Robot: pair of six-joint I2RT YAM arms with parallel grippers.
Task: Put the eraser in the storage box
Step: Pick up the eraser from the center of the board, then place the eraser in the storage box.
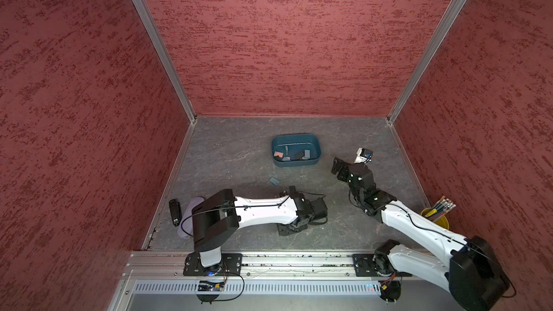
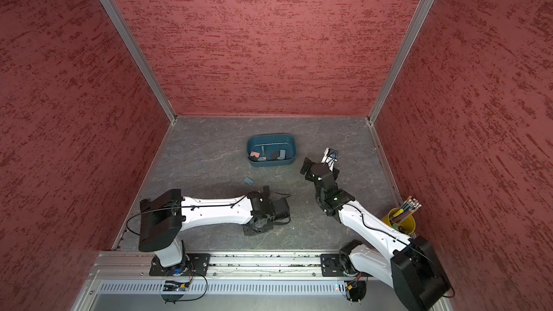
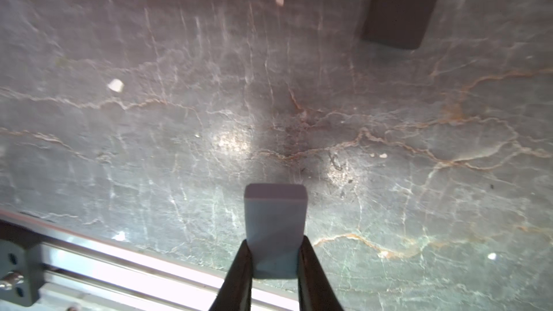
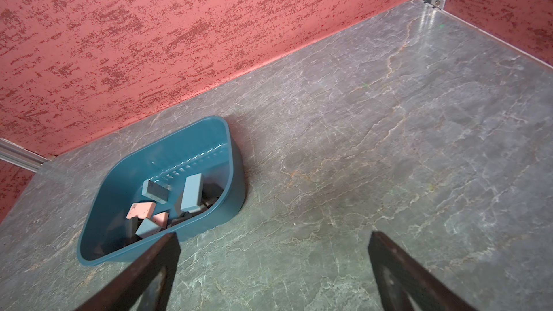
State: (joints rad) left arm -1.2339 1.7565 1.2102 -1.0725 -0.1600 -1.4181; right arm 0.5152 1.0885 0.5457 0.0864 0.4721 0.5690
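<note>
at the counter's left edge, a slim black device lies beside a pale lilac bundle that your left arm partly hides. moving right, your left pincer is clamped on the eraser, a grey-blue block gripped by its sides. its free end points down at the counter, near the front rail and well apart from the storage box; whether it touches the surface you cannot tell. just beyond that wrist, in both top views, a second eraser, also grey-blue, lies loose and flat on the counter between the arm and the box. farther back and to the right sits the box itself, a teal tub with rounded corners, holding a jumble of pink and grey-blue erasers. your right pincer hangs just beside the box, jaws wide apart with nothing between them and bare counter below. at the far right, a yellow pencil cup stands by the wall, bristling with pencils.
</note>
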